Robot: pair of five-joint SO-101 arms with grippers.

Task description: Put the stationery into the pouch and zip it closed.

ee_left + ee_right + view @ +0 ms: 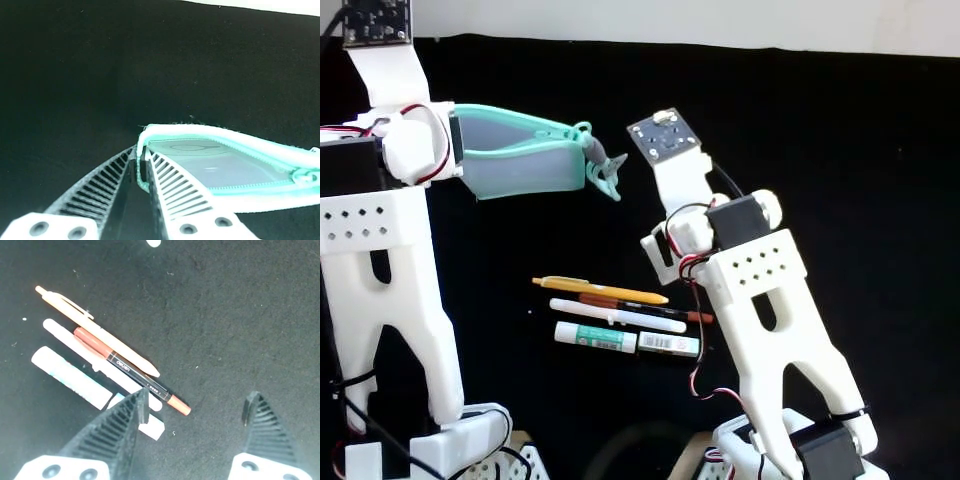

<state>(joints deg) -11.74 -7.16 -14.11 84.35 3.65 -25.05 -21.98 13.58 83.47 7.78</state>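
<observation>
1. While the pouch [520,160] is held clear of the table [820,130] by one end, pinched between the pressed-together fingers of the left gripper [139,157], its far end, where the zip pull [302,175] sits, is left unsupported.
2. The pouch is judged light and soft, with a thin translucent wall. Sagging or twisting should be expected when anything is pushed in.
3. The right gripper [196,407] is spread wide above the stationery, with nothing held.
4. An orange pen [95,332], a red-brown pen [130,370], a white pen [617,315], a white tube and a white eraser [595,337] are laid close together on the cloth.
5. All but the eraser are judged light, stiff and smooth-barrelled, so rolling or slipping is likely.
6. A pinch across the mid-barrel is advised. The orange pen, at the row's outer edge, is the most easily reached.
</observation>
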